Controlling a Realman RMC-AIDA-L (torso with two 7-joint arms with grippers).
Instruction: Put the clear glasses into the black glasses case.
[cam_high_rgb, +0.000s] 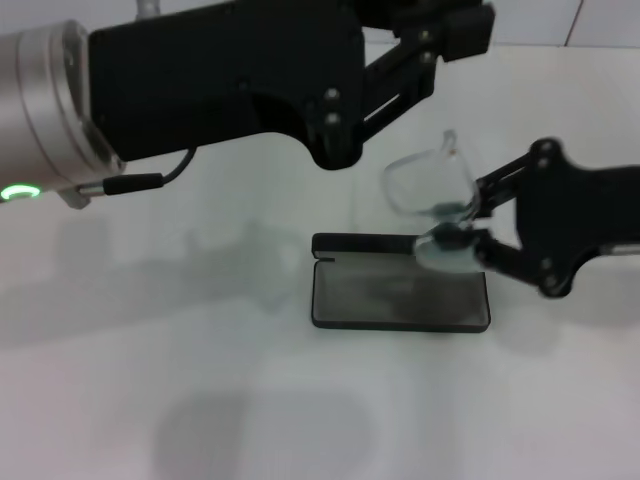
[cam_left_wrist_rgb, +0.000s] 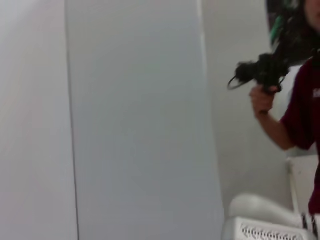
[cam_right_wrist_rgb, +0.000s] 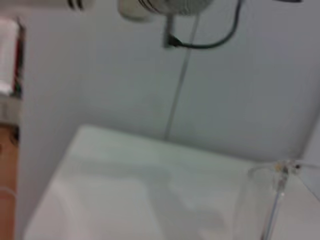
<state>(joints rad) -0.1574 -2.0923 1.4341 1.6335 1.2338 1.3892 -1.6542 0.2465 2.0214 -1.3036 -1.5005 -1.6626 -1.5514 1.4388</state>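
My right gripper (cam_high_rgb: 452, 224) reaches in from the right side of the white table (cam_high_rgb: 200, 380), its 2 fingers pinched on the clear glasses (cam_high_rgb: 425, 180) — I hold them by the middle, between the two lenses, just above the right end of the black glasses case (cam_high_rgb: 400, 295). The glasses stand tilted upward from my fingertips, lens and 1 clear arm rising toward the far side of the table, and they hang in the air rather than lie in the case. The case sits open and flat near the middle of the table, its grey lining showing, its thin lid lying behind it along the far edge. In my right wrist view, part of the clear frame (cam_right_wrist_rgb: 272, 200) shows against the tabletop.

My left gripper (cam_high_rgb: 440, 30) is raised high over the far part of the table, well apart from the case — its fingers are nearly shut.
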